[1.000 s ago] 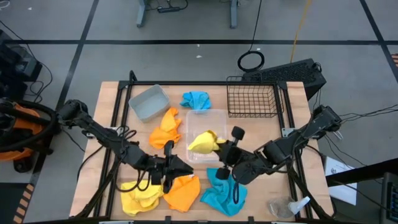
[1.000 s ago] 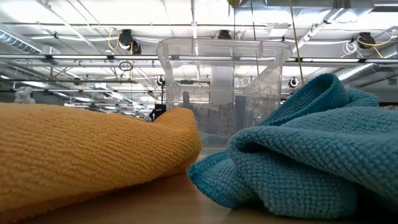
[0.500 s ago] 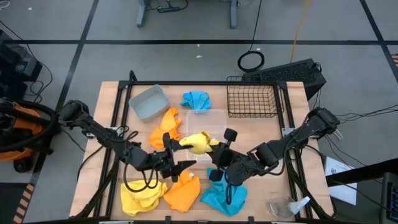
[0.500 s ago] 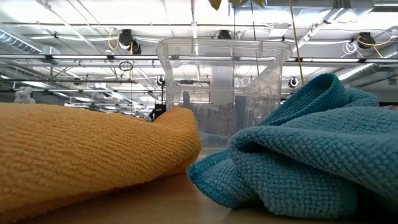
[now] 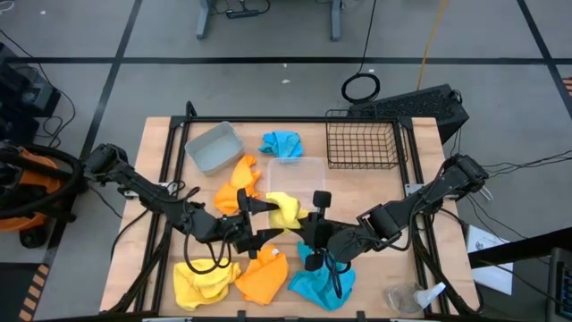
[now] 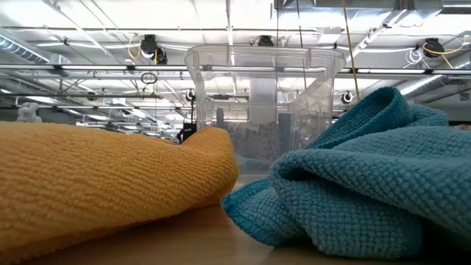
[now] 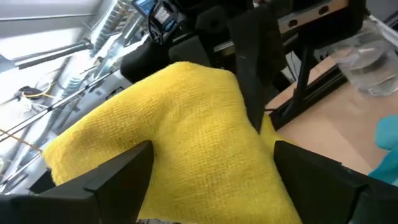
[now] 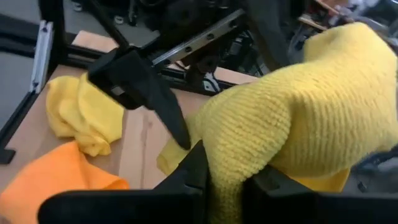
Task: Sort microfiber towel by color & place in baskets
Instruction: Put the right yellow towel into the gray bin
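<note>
high view | right end effector [image 5: 308, 215] grasping yellow towel [image 5: 284, 210] | left end effector [image 5: 254, 221] released

Two dark, matte, six-joint arms: left arm [image 5: 143, 192] and right arm [image 5: 420, 204], each built of slender black links with rounded joint housings. Black cables loop beside the left arm's forward links. Both grippers carry flat, black, tapered fingers [image 7: 118, 168].

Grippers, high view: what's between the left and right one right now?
A yellow towel, held up between the left gripper and right gripper. The high view shows this, and both wrist views.
</note>
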